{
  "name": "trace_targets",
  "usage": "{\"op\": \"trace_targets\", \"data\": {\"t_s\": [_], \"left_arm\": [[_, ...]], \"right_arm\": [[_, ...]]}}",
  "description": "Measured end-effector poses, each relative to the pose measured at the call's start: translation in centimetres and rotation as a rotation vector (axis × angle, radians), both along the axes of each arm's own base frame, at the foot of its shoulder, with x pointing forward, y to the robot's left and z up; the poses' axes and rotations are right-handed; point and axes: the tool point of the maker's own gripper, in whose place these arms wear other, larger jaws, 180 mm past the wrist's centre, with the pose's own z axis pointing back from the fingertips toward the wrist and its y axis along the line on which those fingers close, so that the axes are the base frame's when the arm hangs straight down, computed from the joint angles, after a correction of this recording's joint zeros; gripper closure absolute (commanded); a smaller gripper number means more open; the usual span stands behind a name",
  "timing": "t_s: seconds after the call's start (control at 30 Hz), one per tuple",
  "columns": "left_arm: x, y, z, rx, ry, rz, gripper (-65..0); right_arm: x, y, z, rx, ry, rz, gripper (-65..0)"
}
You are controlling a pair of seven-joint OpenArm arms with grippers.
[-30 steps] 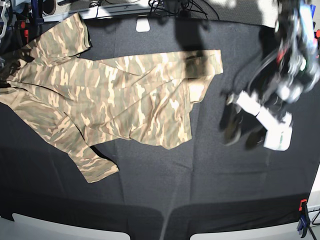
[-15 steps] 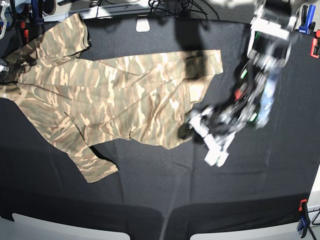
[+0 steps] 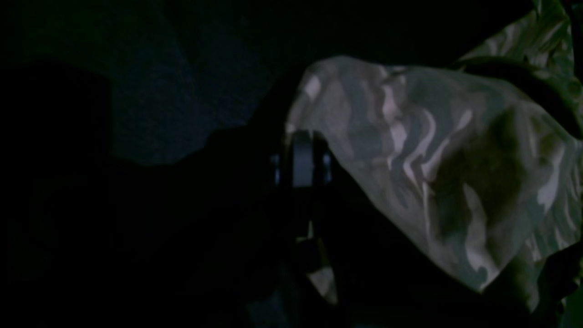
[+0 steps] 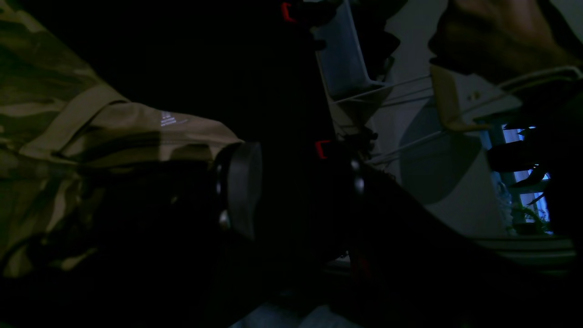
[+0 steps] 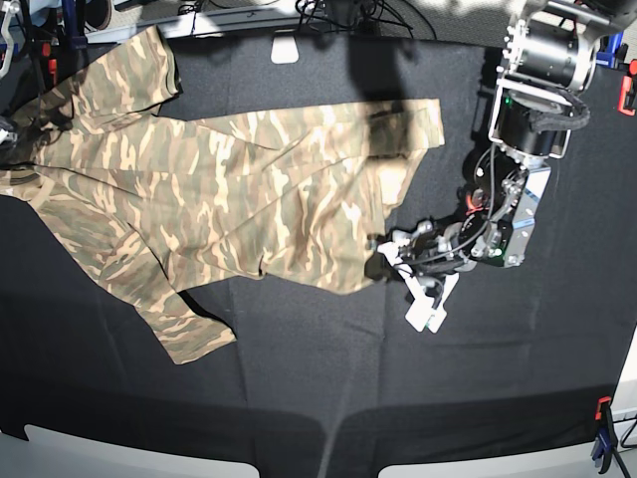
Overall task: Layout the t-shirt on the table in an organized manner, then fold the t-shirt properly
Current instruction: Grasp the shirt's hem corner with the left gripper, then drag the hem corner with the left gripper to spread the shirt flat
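left gripper (image 5: 383,261) sits low at the hem corner of the t-shirt (image 5: 219,199), on the base view's right. in the left wrist view one finger pad (image 3: 302,157) lies right at the fabric edge, with cloth draped beside and under it. the frame is dark, but the jaws have just closed, pinching the hem edge. judgement: it is placed at this loose corner to pull the hem out square.

right gripper (image 4: 291,182) is near the collar end, at the base view's left edge, where the arm barely shows. its wrist view shows two fingers apart with nothing visible between them; the tan collar band (image 4: 68,120) lies just beside one. likely an anchor or second grasp point.

t-shirt lies spread but skewed on the table (image 5: 299,368), with a sleeve toward the near side and the hem partly doubled over. layout not finished; folding not yet begun.

containers: none in view.
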Motion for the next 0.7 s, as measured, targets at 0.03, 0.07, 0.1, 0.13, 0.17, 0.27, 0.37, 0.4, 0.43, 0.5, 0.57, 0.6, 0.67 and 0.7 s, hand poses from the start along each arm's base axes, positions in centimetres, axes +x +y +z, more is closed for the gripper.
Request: {"op": "trace_targets", "data": {"t_s": [0.03, 0.07, 0.1, 0.13, 0.17, 0.27, 0.37, 0.4, 0.43, 0.5, 0.57, 0.6, 0.67, 0.7], "left_arm": [[0.2, 0.0, 0.2, 0.0, -0.006, 0.001, 0.0], [0.5, 0.1, 0.5, 0.002, -0.013, 0.001, 0.0], [0.8, 0.1, 0.8, 0.001, -0.022, -0.001, 0.0], [1.2, 0.1, 1.2, 0.0, -0.032, -0.003, 0.0], [1.6, 0.0, 1.7, 0.0, -0.043, -0.003, 0.0], [3.0, 0.3, 3.3, 0.004, -0.085, -0.01, 0.0], [5.0, 1.9, 4.6, 0.111, -0.152, -0.022, 0.0], [5.8, 2.7, 5.2, 0.152, -0.186, -0.02, 0.0], [6.6, 3.3, 6.0, 0.175, -0.222, -0.012, 0.0], [8.0, 4.7, 7.3, 0.228, -0.281, -0.001, 0.0], [9.4, 6.1, 8.7, 0.281, -0.335, 0.023, 0.0], [10.1, 6.9, 9.4, 0.309, -0.365, 0.036, 0.0], [11.4, 9.1, 10.7, 0.384, -0.412, 0.078, 0.0], [12.0, 10.3, 11.3, 0.417, -0.436, 0.108, 0.0]], "right_arm": [[0.0, 0.0, 0.0, 0.0, 0.0, 0.0, -23.7], [0.0, 0.0, 0.0, 0.0, 0.0, 0.0, -23.7], [0.0, 0.0, 0.0, 0.0, 0.0, 0.0, -23.7], [0.0, 0.0, 0.0, 0.0, 0.0, 0.0, -23.7], [0.0, 0.0, 0.0, 0.0, 0.0, 0.0, -23.7], [0.0, 0.0, 0.0, 0.0, 0.0, 0.0, -23.7], [0.0, 0.0, 0.0, 0.0, 0.0, 0.0, -23.7], [0.0, 0.0, 0.0, 0.0, 0.0, 0.0, -23.7], [0.0, 0.0, 0.0, 0.001, 0.0, -0.001, -23.7], [0.0, 0.0, 0.0, 0.0, 0.0, 0.0, -23.7], [0.0, 0.0, 0.0, 0.002, 0.001, -0.002, -23.7], [0.0, 0.0, -0.1, 0.006, 0.001, -0.002, -23.7], [0.1, 0.3, -0.4, 0.039, -0.011, -0.001, -23.7], [0.1, 0.5, -0.6, 0.064, -0.02, 0.0, -23.7]]}}
